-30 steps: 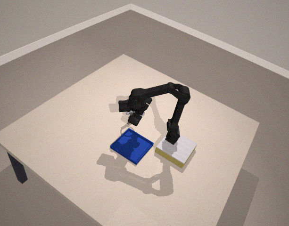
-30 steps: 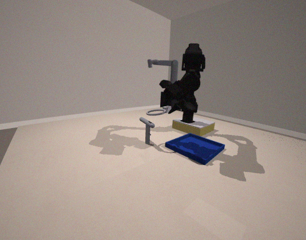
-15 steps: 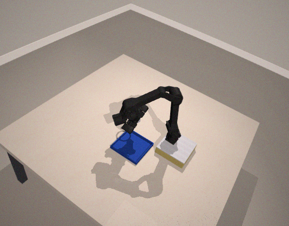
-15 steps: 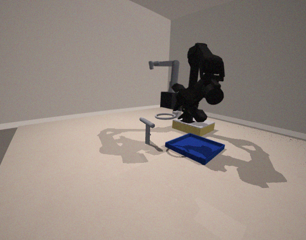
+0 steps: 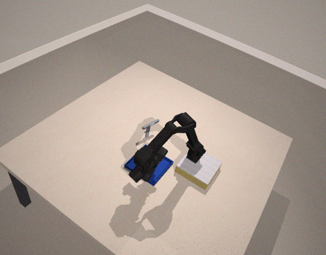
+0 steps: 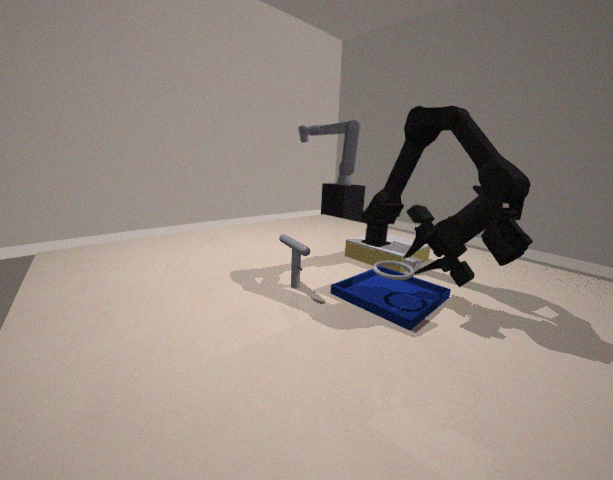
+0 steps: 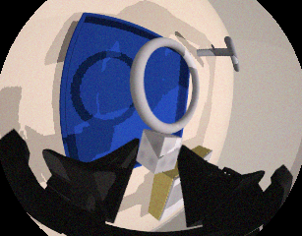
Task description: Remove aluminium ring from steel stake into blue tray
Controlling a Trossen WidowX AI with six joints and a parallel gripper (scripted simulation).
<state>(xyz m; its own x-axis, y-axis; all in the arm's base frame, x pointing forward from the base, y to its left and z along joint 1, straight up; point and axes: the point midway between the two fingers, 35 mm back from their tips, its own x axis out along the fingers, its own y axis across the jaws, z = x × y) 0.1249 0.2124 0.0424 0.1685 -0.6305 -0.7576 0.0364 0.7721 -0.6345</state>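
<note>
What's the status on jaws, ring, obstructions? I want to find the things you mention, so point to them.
Jaws point(image 6: 410, 263) shut on the ring's tab point(image 7: 159, 151). Ring point(image 6: 377, 273) point(image 7: 137, 81) off the stake point(image 6: 295, 266) point(image 7: 214, 52), held above the blue tray point(image 5: 163, 168) point(image 6: 371, 305) point(image 7: 98, 140). Nothing visible between ring and tray.

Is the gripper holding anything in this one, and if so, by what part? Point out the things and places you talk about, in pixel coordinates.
Yes: the gripper point(image 6: 414, 265) point(image 7: 158, 146) holds the ring point(image 6: 376, 275) point(image 7: 138, 81) by its tab point(image 6: 413, 262) point(image 7: 152, 154), the block at the ring's edge.
</note>
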